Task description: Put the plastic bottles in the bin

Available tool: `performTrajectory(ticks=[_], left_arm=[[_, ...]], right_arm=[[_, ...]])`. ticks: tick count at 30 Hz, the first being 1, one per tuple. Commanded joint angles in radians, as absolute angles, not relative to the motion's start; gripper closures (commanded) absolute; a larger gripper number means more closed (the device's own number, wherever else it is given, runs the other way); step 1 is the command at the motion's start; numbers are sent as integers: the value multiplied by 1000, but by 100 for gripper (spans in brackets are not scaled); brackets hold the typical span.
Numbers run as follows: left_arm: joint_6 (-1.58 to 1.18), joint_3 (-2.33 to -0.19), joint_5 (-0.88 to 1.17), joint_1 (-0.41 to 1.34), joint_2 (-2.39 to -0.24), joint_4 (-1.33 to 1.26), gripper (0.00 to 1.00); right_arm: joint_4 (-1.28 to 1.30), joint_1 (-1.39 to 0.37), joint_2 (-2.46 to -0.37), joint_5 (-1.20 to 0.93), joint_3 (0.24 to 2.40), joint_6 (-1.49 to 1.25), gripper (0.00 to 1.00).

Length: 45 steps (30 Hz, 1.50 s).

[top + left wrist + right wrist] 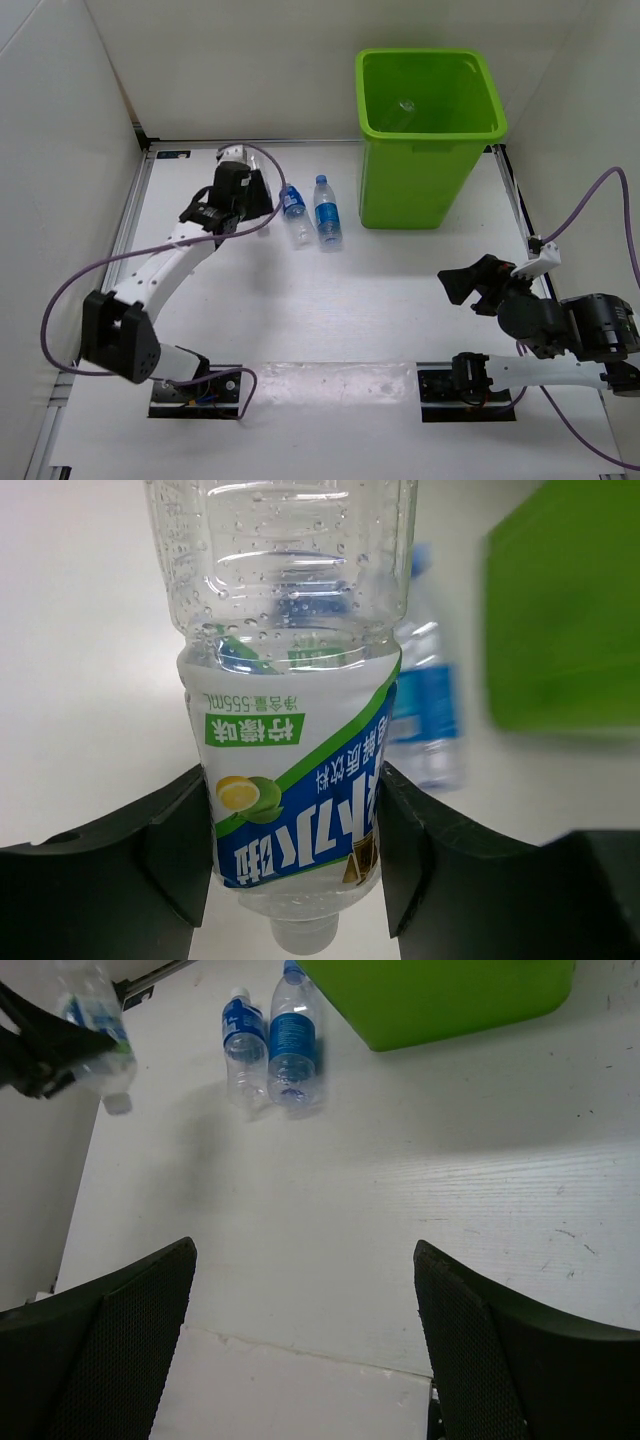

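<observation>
A: Left tool (290, 865)?
B: Clamped across the green-label bottle (300, 680), probably for carrying to the bin (415, 185).
A: Right tool (305, 1330)?
B: Open, empty. Blue bottles (327, 213) lie on the table (350, 310) beside the bin.

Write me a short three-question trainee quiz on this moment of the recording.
1. True or false: the left pincer is shut on the white-green labelled bottle.
2. How many blue-labelled bottles lie on the table beside the bin? A) one B) two C) three
3. Fill in: the right pincer has its jaws ____ and holds nothing.

Key: 1 true; 2 B; 3 open.
</observation>
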State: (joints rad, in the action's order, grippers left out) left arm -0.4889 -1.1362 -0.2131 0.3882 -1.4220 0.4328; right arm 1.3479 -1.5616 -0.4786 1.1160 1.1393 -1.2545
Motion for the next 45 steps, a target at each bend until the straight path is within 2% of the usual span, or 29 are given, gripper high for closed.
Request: performTrajectory(ticks=[1, 6, 8, 12, 13, 23, 29, 30, 32, 34, 35, 36, 37, 45], left_arm=[[-416, -1225, -218, 451, -1303, 214, 51], [-347, -1409, -134, 485, -1339, 114, 50], [-318, -1500, -40, 497, -1397, 80, 50], [-296, -1566, 83, 521, -1472, -193, 49], [-287, -1577, 77, 537, -1480, -240, 45], [-170, -1985, 43, 689, -1750, -239, 44], [-129, -2238, 23, 758, -1922, -175, 35], [-132, -2294, 25, 761, -1984, -160, 29], [-140, -2411, 25, 772, -2029, -51, 26], [-150, -2530, 26, 773, -2124, -6, 18], [-170, -2537, 25, 773, -2141, -3, 15], [-169, -2536, 23, 772, -2148, -8, 5], [-172, -2513, 14, 772, -2152, -12, 1], [-175, -2447, 11, 750, -2083, 42, 0]], right_arm=[[1646, -1563, -474, 1152, 1152, -1284, 10], [1646, -1566, -476, 1150, 1154, -1284, 10], [1647, -1566, -476, 1150, 1154, -1284, 10], [1647, -1577, -476, 1149, 1154, -1284, 10], [1647, -1578, -472, 1150, 1152, -1284, 10], [1647, -1580, -474, 1149, 1152, -1285, 10], [1646, -1582, -471, 1149, 1152, -1285, 10], [1647, -1582, -469, 1149, 1149, -1287, 10], [1646, -1585, -468, 1151, 1150, -1287, 10], [1647, -1588, -468, 1149, 1150, -1286, 10], [1647, -1591, -468, 1149, 1149, -1289, 10], [1646, -1592, -469, 1152, 1150, -1289, 10], [1649, -1591, -469, 1151, 1150, -1287, 10], [1646, -1595, -468, 1150, 1150, -1287, 10]])
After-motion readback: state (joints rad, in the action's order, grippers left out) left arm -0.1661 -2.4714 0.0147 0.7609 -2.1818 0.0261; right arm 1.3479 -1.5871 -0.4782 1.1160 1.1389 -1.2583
